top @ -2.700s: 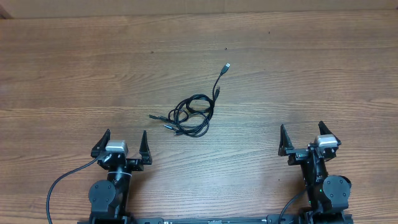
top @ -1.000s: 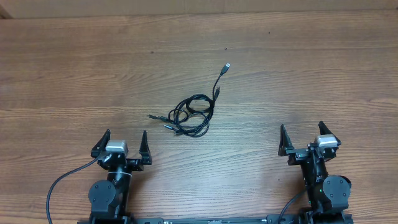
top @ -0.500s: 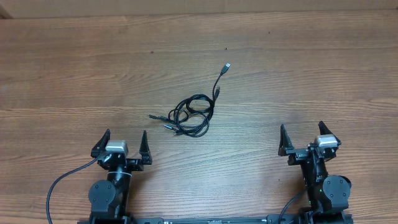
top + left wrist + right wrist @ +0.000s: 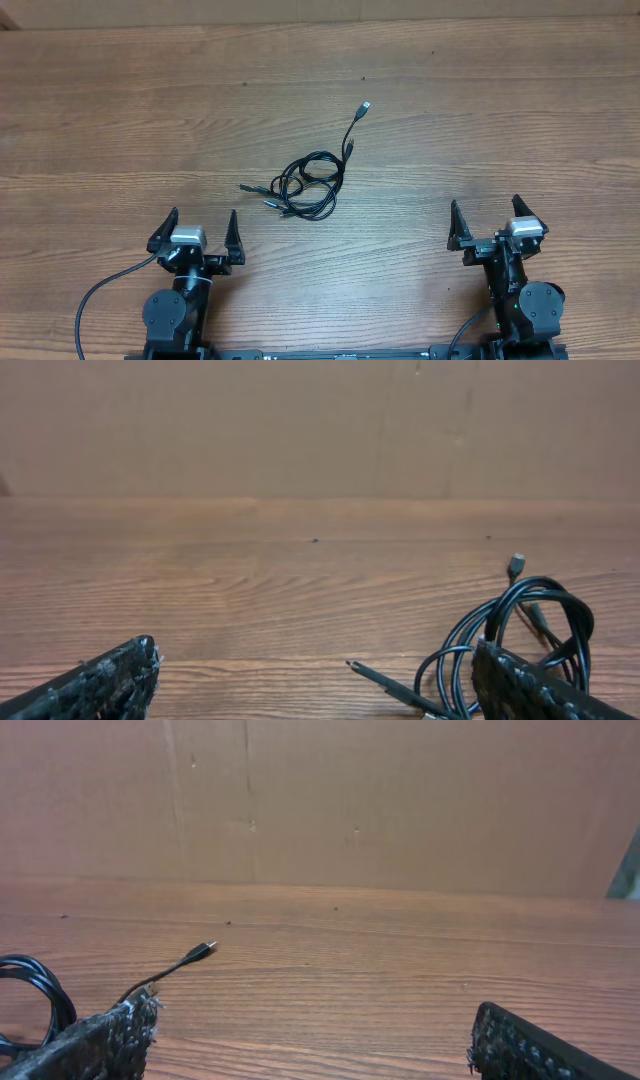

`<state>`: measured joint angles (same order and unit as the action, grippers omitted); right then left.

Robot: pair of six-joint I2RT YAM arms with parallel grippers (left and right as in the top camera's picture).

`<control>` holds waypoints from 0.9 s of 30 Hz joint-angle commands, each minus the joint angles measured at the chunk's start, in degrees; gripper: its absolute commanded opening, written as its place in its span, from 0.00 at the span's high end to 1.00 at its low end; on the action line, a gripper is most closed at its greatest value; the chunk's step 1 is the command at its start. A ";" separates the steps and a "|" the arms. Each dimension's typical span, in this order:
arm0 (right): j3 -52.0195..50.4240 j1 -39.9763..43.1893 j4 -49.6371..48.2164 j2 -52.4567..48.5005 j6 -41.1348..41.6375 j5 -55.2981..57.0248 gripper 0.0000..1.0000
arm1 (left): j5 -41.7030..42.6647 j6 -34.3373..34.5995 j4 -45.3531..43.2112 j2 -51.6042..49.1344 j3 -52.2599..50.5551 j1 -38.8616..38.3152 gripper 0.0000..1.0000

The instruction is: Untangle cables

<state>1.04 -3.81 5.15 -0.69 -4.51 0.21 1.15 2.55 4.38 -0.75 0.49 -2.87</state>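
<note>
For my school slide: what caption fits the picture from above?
Tangled cables lie on the table, untouched, ahead of the open left gripper and open right gripper.

Thin black cables (image 4: 305, 183) tipped in silver are standing out against a table (image 4: 120, 120) showing reddish-brown, streaked wood grain. A wall (image 4: 300, 420) is showing plain tan.

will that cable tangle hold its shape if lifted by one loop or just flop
Probably flop: the cables are thin cords in loose curved loops, so the rest would likely sag. They look light, so a push would likely slide the whole tangle across the table. The stray plug end may trail behind.
</note>
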 commanded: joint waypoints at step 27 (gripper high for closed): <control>-0.57 0.15 -0.33 0.52 -0.09 0.28 0.00 | 2.40 -3.91 8.41 -16.87 12.70 0.26 0.01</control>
<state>1.04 -3.84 5.15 -0.69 -4.51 0.25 2.20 0.36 13.08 -13.50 9.78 -2.87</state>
